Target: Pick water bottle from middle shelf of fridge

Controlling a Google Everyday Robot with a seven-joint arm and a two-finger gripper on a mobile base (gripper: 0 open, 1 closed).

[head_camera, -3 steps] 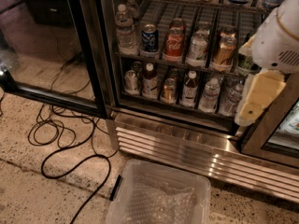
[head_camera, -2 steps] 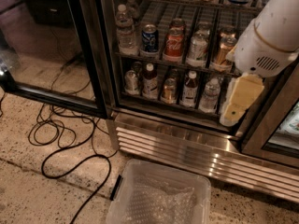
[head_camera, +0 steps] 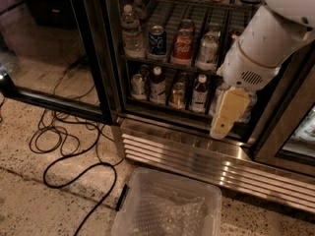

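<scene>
Water bottle (head_camera: 132, 33) stands upright, cap up; end effector (head_camera: 220, 128) lower right, state unclear.

jaws low right, below arm (head_camera: 268, 41)

Black-framed glass door (head_camera: 54, 68) is swung out left, so the stainless-based display fridge (head_camera: 197, 154) is open from the front. On the dark wire-grid middle shelf (head_camera: 167, 63), the tall clear ribbed plastic water bottle (head_camera: 132, 31) stands far left: fridge frame tight on its left, blue soda can (head_camera: 157, 40) just beside on its right. White robot arm (head_camera: 266, 43) blocks the right side. Its cream gripper (head_camera: 220, 129) hangs low, in front of the bottom shelf's right end. Floor: clear plastic bin (head_camera: 167, 205) near, black cables (head_camera: 64, 141) left.
</scene>
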